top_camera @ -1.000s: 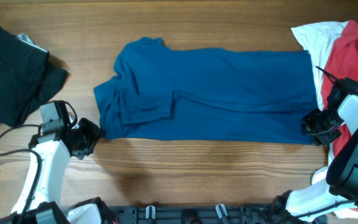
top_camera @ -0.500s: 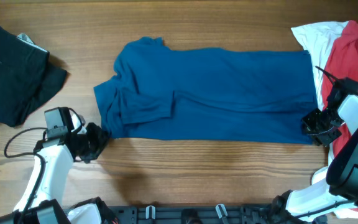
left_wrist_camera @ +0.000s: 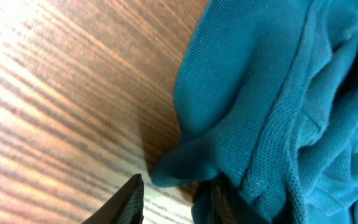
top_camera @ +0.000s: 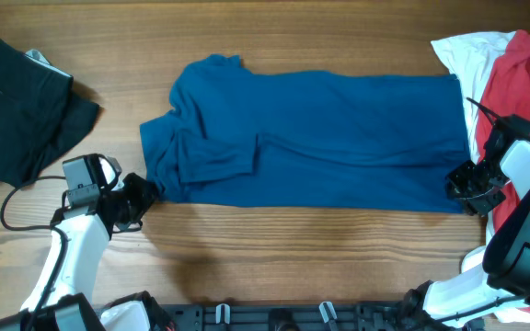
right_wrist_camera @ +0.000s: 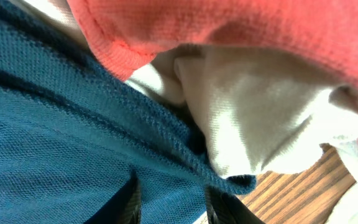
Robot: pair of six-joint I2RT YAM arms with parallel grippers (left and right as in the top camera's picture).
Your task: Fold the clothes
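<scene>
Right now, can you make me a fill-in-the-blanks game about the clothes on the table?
1. The big shirt spread across the middle of the table is dark ____.
2. The pile at the far left of the overhead view is ____.
3. The garment lying over the white cloth at the far right is ____.

Missing words: blue, black, red.

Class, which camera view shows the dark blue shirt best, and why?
Overhead: the dark blue shirt lies whole, spread out. The left wrist view shows only one bunched corner; the right wrist view only its edge beside red cloth and white cloth.
</scene>
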